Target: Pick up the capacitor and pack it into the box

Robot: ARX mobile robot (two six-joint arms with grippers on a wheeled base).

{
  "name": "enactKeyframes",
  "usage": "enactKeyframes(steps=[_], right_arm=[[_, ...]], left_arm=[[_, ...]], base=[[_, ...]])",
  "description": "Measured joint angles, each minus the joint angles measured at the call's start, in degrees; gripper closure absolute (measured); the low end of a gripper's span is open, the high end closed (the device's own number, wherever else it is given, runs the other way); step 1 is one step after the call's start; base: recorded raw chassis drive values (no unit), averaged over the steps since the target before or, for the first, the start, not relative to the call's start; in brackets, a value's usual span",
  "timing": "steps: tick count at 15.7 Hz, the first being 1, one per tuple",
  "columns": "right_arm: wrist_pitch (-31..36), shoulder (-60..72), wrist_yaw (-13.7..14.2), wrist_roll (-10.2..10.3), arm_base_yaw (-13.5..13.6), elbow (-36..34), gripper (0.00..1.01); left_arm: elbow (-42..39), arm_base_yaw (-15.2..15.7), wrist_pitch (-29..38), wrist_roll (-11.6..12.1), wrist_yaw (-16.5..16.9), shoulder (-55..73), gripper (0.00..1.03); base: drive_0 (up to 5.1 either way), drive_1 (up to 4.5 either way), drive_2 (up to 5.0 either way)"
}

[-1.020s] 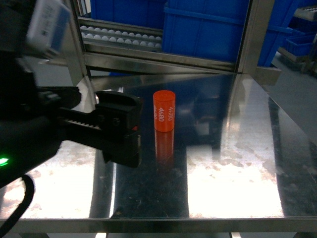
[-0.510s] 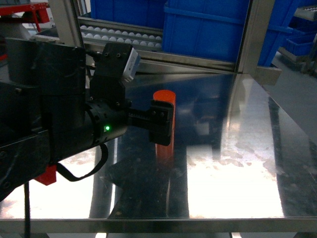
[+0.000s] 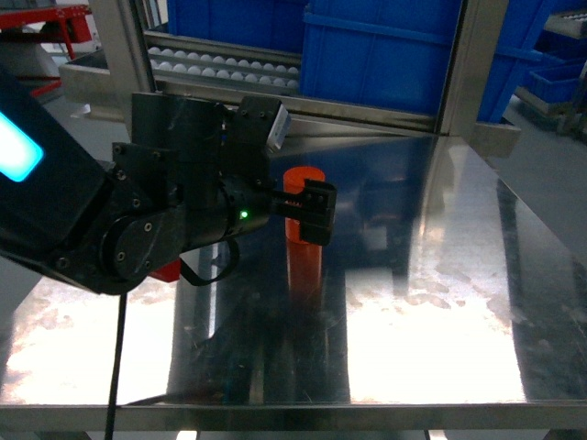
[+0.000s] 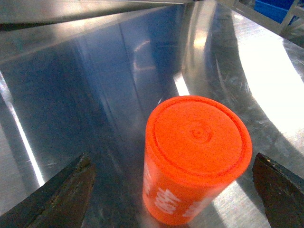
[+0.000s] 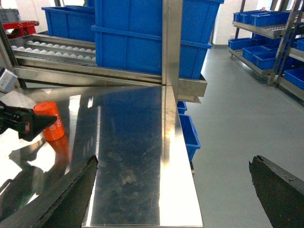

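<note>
One orange capacitor [image 4: 194, 159] stands upright on the steel bench [image 3: 440, 302], between the left gripper [image 4: 175, 190]'s wide-spread fingers [image 4: 57, 197], untouched. Closing off-centre could tip or skid it on the slick surface; the right gripper [image 5: 171, 194] idles wide open, well apart

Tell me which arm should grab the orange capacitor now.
Left. The left claw is open with the capacitor standing upright between its fingers. The right claw hangs open over the steel table's right edge, well away from it.

capacitor [image 4: 195, 156]: orange, white print; bins [image 5: 142, 33]: blue; table [image 3: 431, 275]: silver
</note>
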Motion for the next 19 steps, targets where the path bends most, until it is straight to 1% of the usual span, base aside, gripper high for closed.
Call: enactKeyframes(steps=[2, 5, 6, 7, 8, 9, 11, 12, 14, 15, 16, 18, 19], right_arm=[[0.00, 0.00, 0.00, 0.00, 0.00, 0.00, 0.03], [0.00, 0.00, 0.00, 0.00, 0.00, 0.00, 0.03], [0.00, 0.00, 0.02, 0.00, 0.00, 0.00, 0.03], [0.00, 0.00, 0.00, 0.00, 0.00, 0.00, 0.03], [0.00, 0.00, 0.00, 0.00, 0.00, 0.00, 0.03], [0.00, 0.00, 0.02, 0.02, 0.00, 0.00, 0.03], [0.00, 0.00, 0.02, 0.00, 0.00, 0.00, 0.03], [0.00, 0.00, 0.00, 0.00, 0.00, 0.00, 0.03], [0.00, 0.00, 0.00, 0.00, 0.00, 0.00, 0.03], [0.00, 0.00, 0.02, 0.00, 0.00, 0.00, 0.03], [0.00, 0.00, 0.00, 0.00, 0.00, 0.00, 0.03], [0.00, 0.00, 0.02, 0.00, 0.00, 0.00, 0.03], [-0.02, 0.00, 0.00, 0.00, 0.00, 0.00, 0.03]], left_arm=[[5.31, -0.35, -2.84, 0.02, 1.29, 3.32, 0.05], [12.79, -0.37, -6.23, -0.02, 1.60, 7.37, 0.05], [14.58, -0.59, -7.39, 0.00, 1.77, 8.44, 0.06], [15.06, -0.61, -8.20, 0.00, 2.03, 8.79, 0.15], [15.17, -0.70, -9.22, -0.02, 2.32, 8.87, 0.25], [15.19, -0.74, -9.33, 0.00, 2.54, 8.96, 0.33], [15.61, -0.94, -10.10, 0.00, 2.54, 9.18, 0.54], [15.76, -0.94, -10.36, -0.04, 2.62, 9.22, 0.60], [15.72, -0.74, -10.49, -0.52, 2.29, 9.11, 0.60], [13.94, -0.55, -9.38, -1.16, 1.38, 8.04, 0.60], [10.47, -0.22, -7.32, -1.68, 0.22, 5.70, 0.60], [0.72, 1.20, 0.17, -1.55, -5.09, -4.24, 0.60], [-5.38, 1.90, 5.33, -0.31, -8.81, -11.28, 0.60]], base=[[0.0, 0.00, 0.0], [0.0, 0.00, 0.0], [0.0, 0.00, 0.0], [0.0, 0.00, 0.0], [0.0, 0.00, 0.0], [0.0, 0.00, 0.0], [0.0, 0.00, 0.0], [0.0, 0.00, 0.0], [0.0, 0.00, 0.0], [0.0, 0.00, 0.0], [0.0, 0.00, 0.0], [0.0, 0.00, 0.0], [0.0, 0.00, 0.0]])
